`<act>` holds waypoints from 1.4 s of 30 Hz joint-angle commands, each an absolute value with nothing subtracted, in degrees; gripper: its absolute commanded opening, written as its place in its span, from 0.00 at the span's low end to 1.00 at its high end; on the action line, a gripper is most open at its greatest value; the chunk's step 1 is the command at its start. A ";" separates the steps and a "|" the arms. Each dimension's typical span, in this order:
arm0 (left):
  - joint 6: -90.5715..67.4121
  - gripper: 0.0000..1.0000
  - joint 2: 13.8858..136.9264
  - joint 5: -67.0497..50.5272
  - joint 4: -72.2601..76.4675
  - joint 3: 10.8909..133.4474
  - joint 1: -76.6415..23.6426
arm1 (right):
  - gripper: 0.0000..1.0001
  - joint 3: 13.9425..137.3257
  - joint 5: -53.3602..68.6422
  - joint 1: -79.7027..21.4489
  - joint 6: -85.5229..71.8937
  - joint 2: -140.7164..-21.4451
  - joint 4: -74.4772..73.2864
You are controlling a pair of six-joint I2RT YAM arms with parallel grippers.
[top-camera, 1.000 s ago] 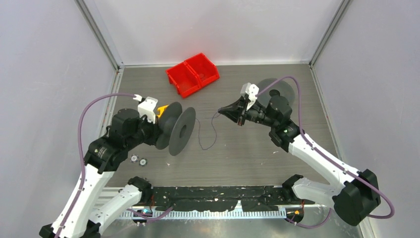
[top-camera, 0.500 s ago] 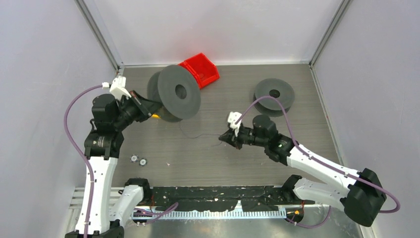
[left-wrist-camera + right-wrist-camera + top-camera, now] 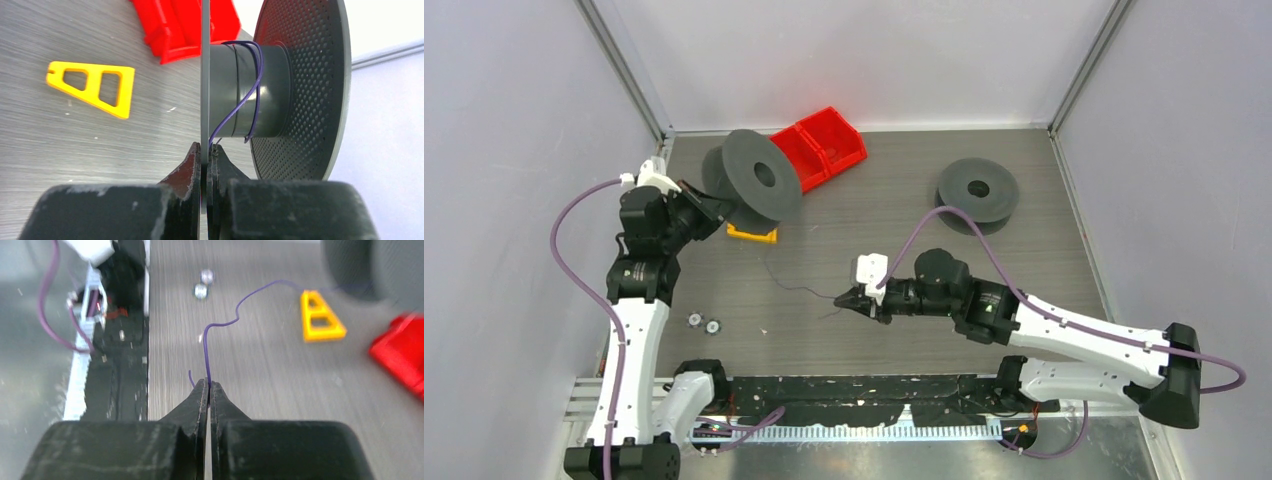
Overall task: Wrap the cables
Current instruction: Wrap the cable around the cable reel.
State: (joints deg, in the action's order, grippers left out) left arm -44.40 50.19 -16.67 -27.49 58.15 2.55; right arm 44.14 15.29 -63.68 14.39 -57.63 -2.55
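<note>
The cable is a thin purple wire, running over the table from a dark grey spool to my right gripper. My left gripper is shut on the near flange of that spool and holds it up at the back left. In the left wrist view the gripper pinches the flange edge, and a few turns of wire lie on the spool's hub. My right gripper is shut on the wire close to its free end, well above the table.
A second grey spool lies flat at the back right. Red bins stand at the back centre. A yellow bracket lies under the held spool. Two small silver parts lie near left. A black rail runs along the near edge.
My left arm lifted the spool and swung it to the back left. My right gripper moved nearer and to the left with the wire, which now lies stretched out between them.
</note>
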 commanded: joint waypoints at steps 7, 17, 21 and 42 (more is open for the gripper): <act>-29.07 0.00 47.67 1.62 -22.93 54.34 -12.13 | 0.06 67.65 20.90 -65.00 15.11 -64.58 4.13; -6.62 0.00 42.20 -13.12 -29.08 48.43 -17.85 | 0.05 84.17 22.06 -53.89 13.01 -78.60 1.49; -1.34 0.00 37.91 -19.17 -32.95 47.46 -17.83 | 0.05 86.15 25.85 -46.79 11.66 -81.63 0.60; -29.26 0.00 36.23 -44.52 -23.60 53.68 -0.95 | 0.05 58.73 39.79 -32.69 11.59 -72.88 1.92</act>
State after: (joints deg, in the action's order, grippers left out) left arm -18.20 37.28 -36.93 -38.09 54.15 -3.14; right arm 60.71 34.87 -32.88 12.86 -76.14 -1.69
